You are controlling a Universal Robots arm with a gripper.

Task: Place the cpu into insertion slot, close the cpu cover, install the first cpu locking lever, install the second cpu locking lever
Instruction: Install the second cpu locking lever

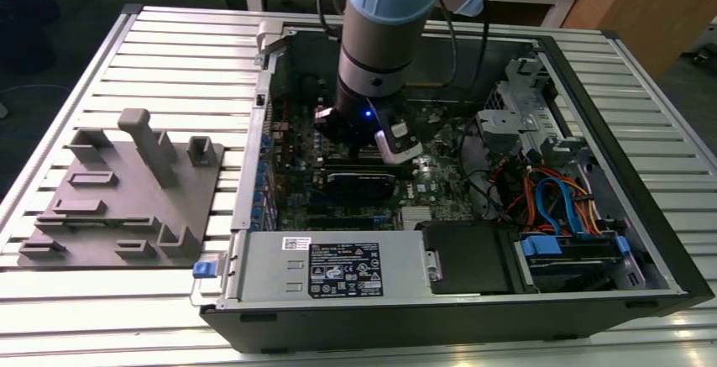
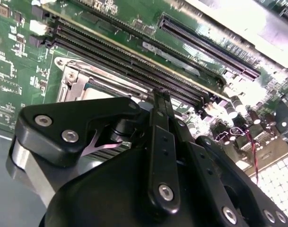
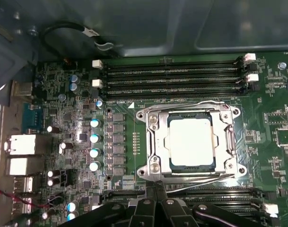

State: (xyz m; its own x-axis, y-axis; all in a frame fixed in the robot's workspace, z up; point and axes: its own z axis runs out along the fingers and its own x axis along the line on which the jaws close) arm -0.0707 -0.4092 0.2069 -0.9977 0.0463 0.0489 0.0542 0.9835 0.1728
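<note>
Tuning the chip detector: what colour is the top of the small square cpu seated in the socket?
Dull silver-grey, nearly white under glare, the small square cpu; best in the first wrist view.

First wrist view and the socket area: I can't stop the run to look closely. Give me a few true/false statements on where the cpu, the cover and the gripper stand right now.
1. The cpu lies in the insertion slot. True.
2. The cpu cover stands raised, clear of the socket. False: in the first wrist view it lies flat around the chip, whose top shows through its window.
3. The gripper carries the cpu. False: the chip sits in the socket and the fingertips are beside the socket's edge.
4. Long black memory slots run along the socket on the motherboard. True.
5. In the exterior view the arm is over the grey fixture plate. False: it reaches down into the open computer case.
</note>
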